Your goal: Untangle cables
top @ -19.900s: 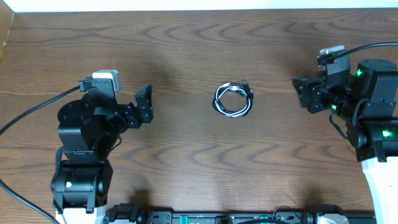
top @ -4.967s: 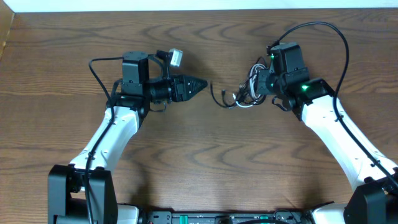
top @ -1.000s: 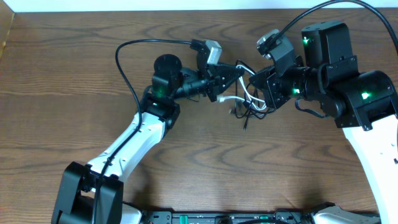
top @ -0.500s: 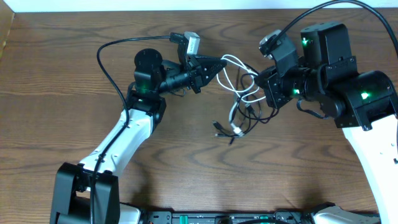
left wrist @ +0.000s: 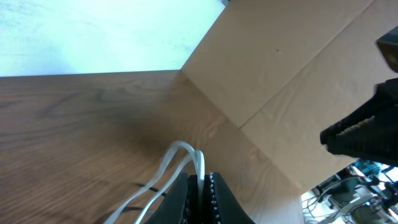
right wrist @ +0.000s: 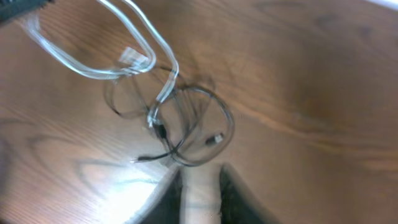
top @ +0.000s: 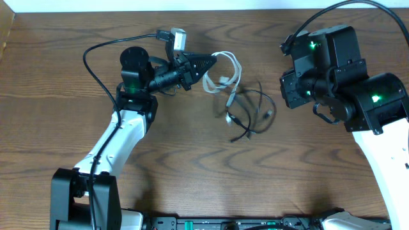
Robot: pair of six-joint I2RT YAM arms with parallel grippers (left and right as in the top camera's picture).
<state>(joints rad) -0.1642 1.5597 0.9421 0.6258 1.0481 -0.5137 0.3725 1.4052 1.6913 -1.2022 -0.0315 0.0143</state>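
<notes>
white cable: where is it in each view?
Overhead: white cable upper centre, pinched by left gripper.
Left wrist: white cable bottom centre, looping up from the shut fingers.
Right wrist: white cable upper left.
Landmark: black cable at its lower end, in overhead and right wrist only.

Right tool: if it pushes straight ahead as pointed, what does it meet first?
Probably the loose loop of the black cable on the table, directly ahead of the nearly shut right tool in its wrist view. The white cable is mostly farther on. Depth is unclear.
</notes>
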